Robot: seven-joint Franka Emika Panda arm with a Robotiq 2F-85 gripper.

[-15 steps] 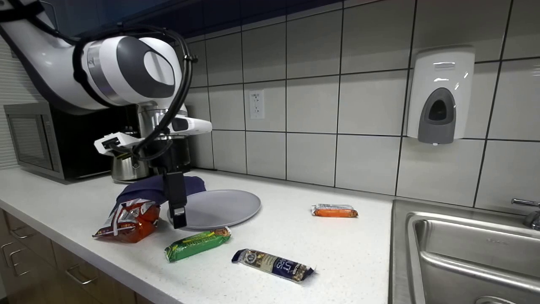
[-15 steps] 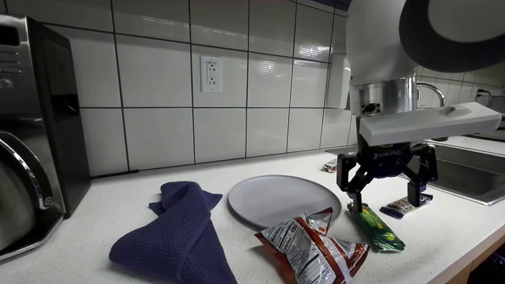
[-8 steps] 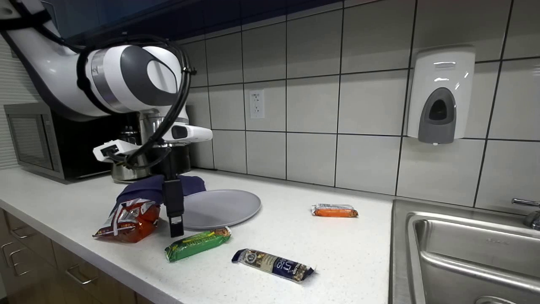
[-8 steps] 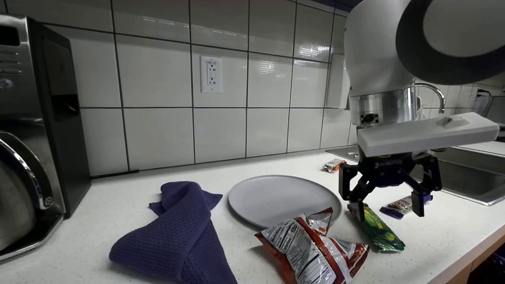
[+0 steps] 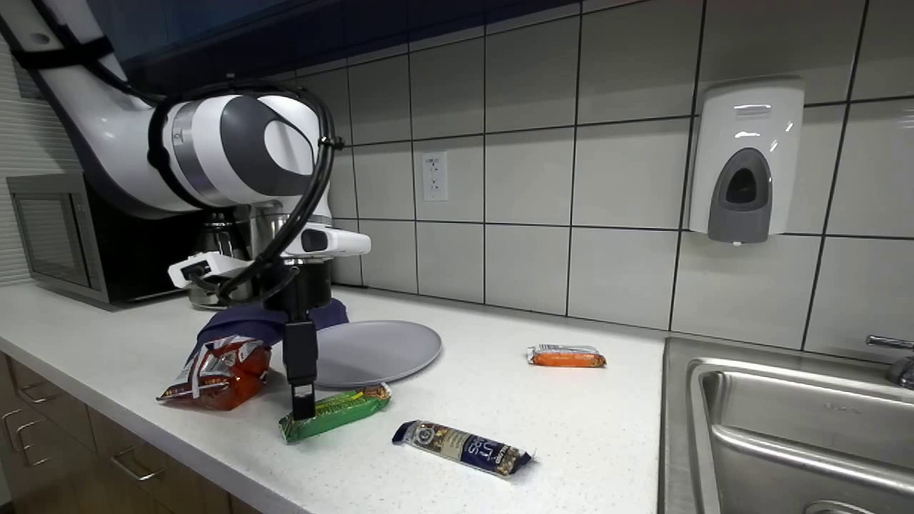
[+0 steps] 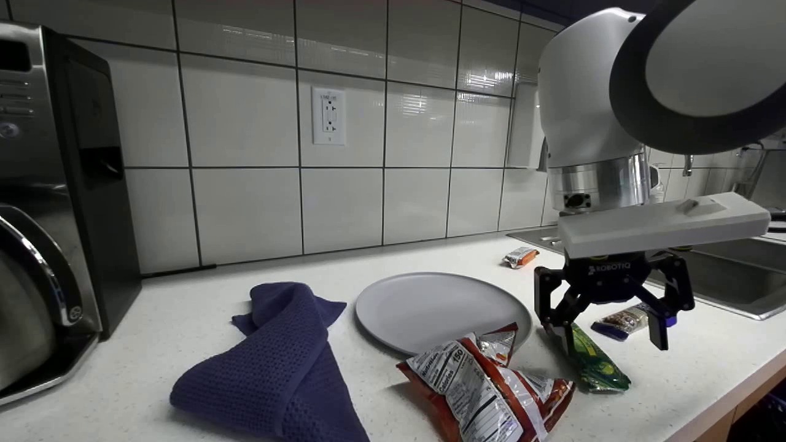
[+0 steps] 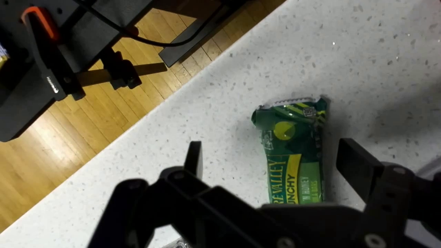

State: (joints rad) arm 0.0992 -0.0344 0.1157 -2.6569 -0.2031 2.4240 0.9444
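Observation:
My gripper (image 6: 612, 341) stands open over a green wrapped bar (image 6: 597, 366), with nothing held. In the wrist view the green bar (image 7: 286, 148) lies between the two spread fingers, closer to the right one; its lower end is hidden behind the gripper body. From an exterior view, a dark finger (image 5: 303, 403) covers part of the green bar (image 5: 350, 408); whether it touches the bar I cannot tell. Beside it lie a dark blue nut bar (image 5: 464, 448) and a crumpled red chip bag (image 5: 232, 371). A grey plate (image 5: 385, 350) sits behind the green bar.
An orange bar (image 5: 568, 357) lies near the tiled wall. A steel sink (image 5: 703, 457) adjoins the counter. A dark blue towel (image 6: 270, 374) lies beside the plate, near a coffee maker (image 6: 92, 196). The wrist view shows the counter's edge and a black clamp (image 7: 51, 58) beyond it.
The arm has come down steadily, bringing the open gripper lower over the green bar and slightly toward the sink side. The bars, bag, plate and towel have stayed where they were.

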